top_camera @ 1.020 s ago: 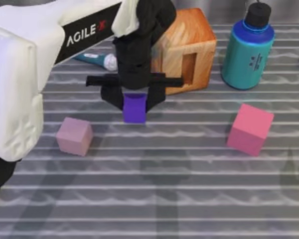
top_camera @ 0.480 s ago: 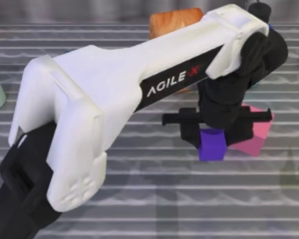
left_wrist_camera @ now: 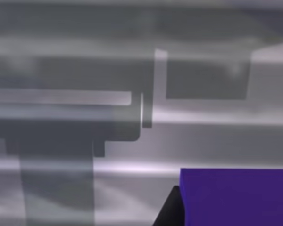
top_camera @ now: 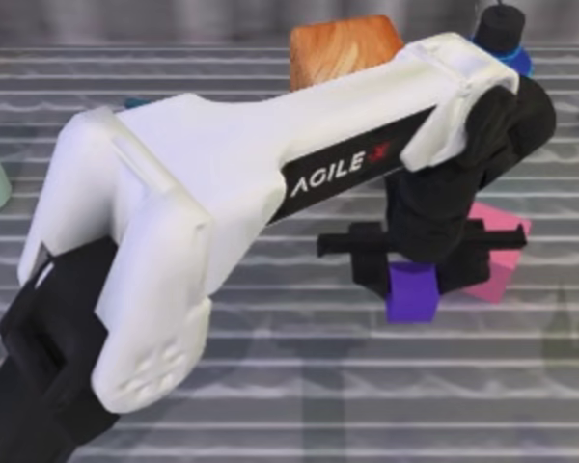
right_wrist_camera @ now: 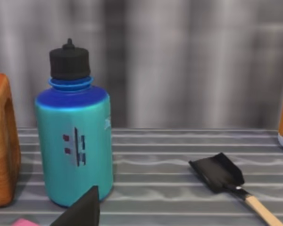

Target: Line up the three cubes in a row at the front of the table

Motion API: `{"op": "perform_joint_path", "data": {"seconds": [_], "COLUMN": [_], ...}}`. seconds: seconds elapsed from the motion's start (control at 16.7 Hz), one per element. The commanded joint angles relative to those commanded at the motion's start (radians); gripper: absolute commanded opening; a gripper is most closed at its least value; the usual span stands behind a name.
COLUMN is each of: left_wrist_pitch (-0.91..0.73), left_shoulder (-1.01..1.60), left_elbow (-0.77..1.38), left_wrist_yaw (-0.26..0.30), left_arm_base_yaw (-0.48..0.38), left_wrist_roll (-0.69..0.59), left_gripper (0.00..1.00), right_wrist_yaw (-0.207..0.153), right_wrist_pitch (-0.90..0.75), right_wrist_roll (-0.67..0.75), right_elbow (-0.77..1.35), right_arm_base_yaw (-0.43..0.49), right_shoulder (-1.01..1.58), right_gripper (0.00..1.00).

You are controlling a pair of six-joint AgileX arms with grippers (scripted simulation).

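While reaching across to the table's [top_camera: 270, 386] right half, left gripper [top_camera: 411, 280] clamps the purple cube [top_camera: 411, 292] between closed fingers, cube near hot pink cube's [top_camera: 497, 253] left side.

The left gripper [top_camera: 412, 280], clamped on the small purple cube [top_camera: 411, 292], has carried it from beside the orange block [top_camera: 343, 43] toward the table's [top_camera: 299, 395] right edge. It has since sunk slightly, with the cube now just beside the hot pink cube [top_camera: 498, 253].
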Motion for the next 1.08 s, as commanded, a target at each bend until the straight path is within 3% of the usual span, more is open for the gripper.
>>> {"op": "perform_joint_path", "data": {"seconds": [0.24,0.54,1.08], "left_wrist_pitch": [0.161,0.191,0.191], "left_shoulder": [0.010,0.014,0.014], "left_elbow": [-0.152,-0.181,-0.181], "left_wrist_yaw": [0.000,0.000,0.000], "left_arm_base_yaw": [-0.004,-0.006,-0.006], "left_wrist_roll": [-0.001,-0.002,-0.002], "left_gripper": [0.00,0.00,0.68], "right_wrist_yaw": [0.000,0.000,0.000], "right_wrist_pitch": [0.000,0.000,0.000], "right_wrist_roll": [0.000,0.000,0.000], "right_elbow": [0.000,0.000,0.000], "right_arm_base_yaw": [0.000,0.000,0.000], "right_shoulder": [0.000,0.000,0.000], "right_gripper": [1.00,1.00,1.00]}}
